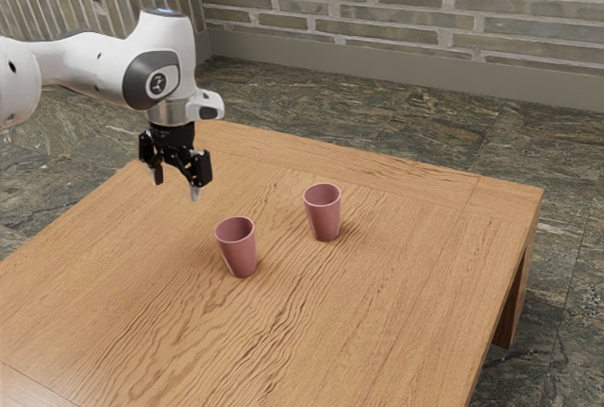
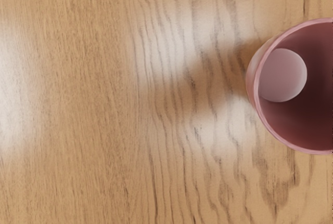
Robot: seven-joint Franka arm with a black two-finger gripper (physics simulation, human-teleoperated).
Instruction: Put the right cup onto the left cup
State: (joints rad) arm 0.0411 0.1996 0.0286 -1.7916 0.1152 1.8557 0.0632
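Pink cup [image 2: 299,89] upright on wooden table [image 2: 104,104]

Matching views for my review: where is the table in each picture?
Exterior view: the table, across the middle and lower part.
Wrist view: the table, beneath and around a pink cup.
Shared landmark: a pink cup; which of the exterior view's two, I cannot tell.

And here on the table [image 1: 406,303] stands the near cup [image 1: 240,254], toward the exterior view's left; the far cup [image 1: 324,218] stands apart from it, to the exterior view's right! Floor [image 1: 571,161] beneath the table, and beyond, the wall [image 1: 377,1].
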